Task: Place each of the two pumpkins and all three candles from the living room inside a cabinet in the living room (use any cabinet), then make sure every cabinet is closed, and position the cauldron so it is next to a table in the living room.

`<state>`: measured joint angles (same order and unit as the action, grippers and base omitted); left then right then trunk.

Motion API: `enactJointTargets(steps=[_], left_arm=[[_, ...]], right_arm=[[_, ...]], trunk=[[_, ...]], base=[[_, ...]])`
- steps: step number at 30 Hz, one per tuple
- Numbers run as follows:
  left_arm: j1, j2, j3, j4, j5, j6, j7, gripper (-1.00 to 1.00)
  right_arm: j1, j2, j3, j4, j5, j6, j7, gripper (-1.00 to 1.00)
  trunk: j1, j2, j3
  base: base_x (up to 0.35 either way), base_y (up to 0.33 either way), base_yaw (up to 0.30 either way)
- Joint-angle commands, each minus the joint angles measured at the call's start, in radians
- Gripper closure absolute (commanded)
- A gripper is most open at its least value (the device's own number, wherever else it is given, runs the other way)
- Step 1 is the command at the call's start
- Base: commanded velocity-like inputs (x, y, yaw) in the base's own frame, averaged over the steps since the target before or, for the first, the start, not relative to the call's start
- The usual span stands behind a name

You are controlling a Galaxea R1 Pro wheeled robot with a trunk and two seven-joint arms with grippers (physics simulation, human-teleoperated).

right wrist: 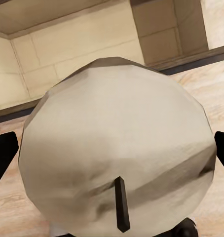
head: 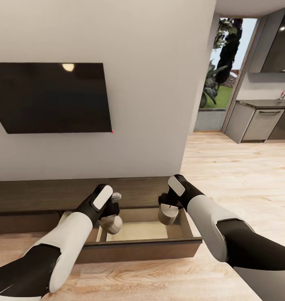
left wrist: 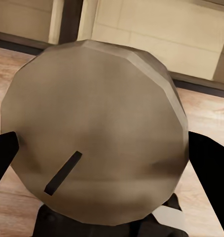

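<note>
Two candles (head: 111, 224) (head: 167, 214) held over open cabinet (head: 138, 246) drawer, wicks upward

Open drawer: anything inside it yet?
The drawer shows a bare pale floor. Each hand, left and right, holds a candle above it. The corner under the left arm is hidden.

Both arms wear glossy white shells, black joints and black wrists with white oval caps.
</note>
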<state>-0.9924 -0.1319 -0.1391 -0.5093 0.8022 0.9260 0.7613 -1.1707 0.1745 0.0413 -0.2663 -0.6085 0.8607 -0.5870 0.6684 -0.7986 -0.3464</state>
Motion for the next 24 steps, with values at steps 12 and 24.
enactJointTargets(steps=[12,24], left_arm=[[0.0,-0.001,-0.005,0.006,0.0,-0.005,-0.001,1.0],[0.0,-0.002,-0.006,0.006,0.0,-0.02,-0.003,1.0]], right_arm=[[0.0,0.0,0.005,0.0,-0.001,-0.003,0.0,1.0],[0.0,0.0,0.006,0.0,-0.001,-0.005,0.0,1.0]], trunk=[[0.046,-0.084,-0.038],[0.092,-0.168,-0.074]], base=[[0.0,0.0,0.176],[0.0,0.0,-0.021]])
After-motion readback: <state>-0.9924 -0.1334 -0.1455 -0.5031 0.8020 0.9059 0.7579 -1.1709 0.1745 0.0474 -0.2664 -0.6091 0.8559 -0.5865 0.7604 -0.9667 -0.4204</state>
